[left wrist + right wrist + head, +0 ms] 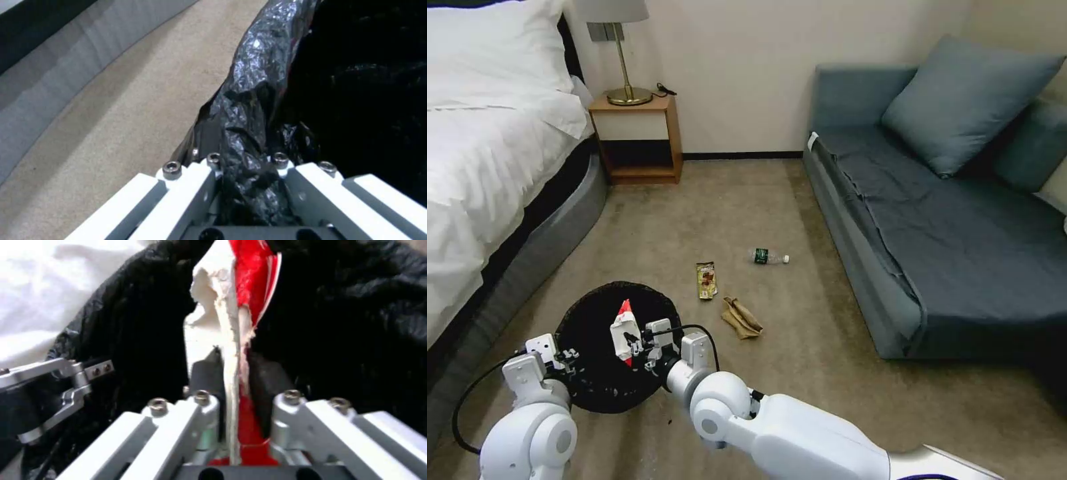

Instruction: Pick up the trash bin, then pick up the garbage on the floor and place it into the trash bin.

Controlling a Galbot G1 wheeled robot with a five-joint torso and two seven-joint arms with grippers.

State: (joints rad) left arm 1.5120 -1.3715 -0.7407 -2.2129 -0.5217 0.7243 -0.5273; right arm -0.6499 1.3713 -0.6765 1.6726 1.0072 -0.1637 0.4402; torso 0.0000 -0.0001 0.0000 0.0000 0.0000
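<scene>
Trash bin (pixel 602 373) round, black, crinkled glossy liner, between both arms, beside bed base (pixel 554 220). Open carpet floor (pixel 827 373) stretches toward sofa (pixel 907 267).

Left gripper (pixel 569 357) clenched on bin rim; left wrist view shows liner pinched between fingers (pixel 200 186).

Right gripper (pixel 635 347) over bin mouth, grasping red snack packet (pixel 624 330); right wrist view shows its torn white edge.

On floor: brown-yellow wrapper (pixel 706 280), crumpled tan paper (pixel 742 318), clear bottle (pixel 770 256), well apart from bin.
</scene>
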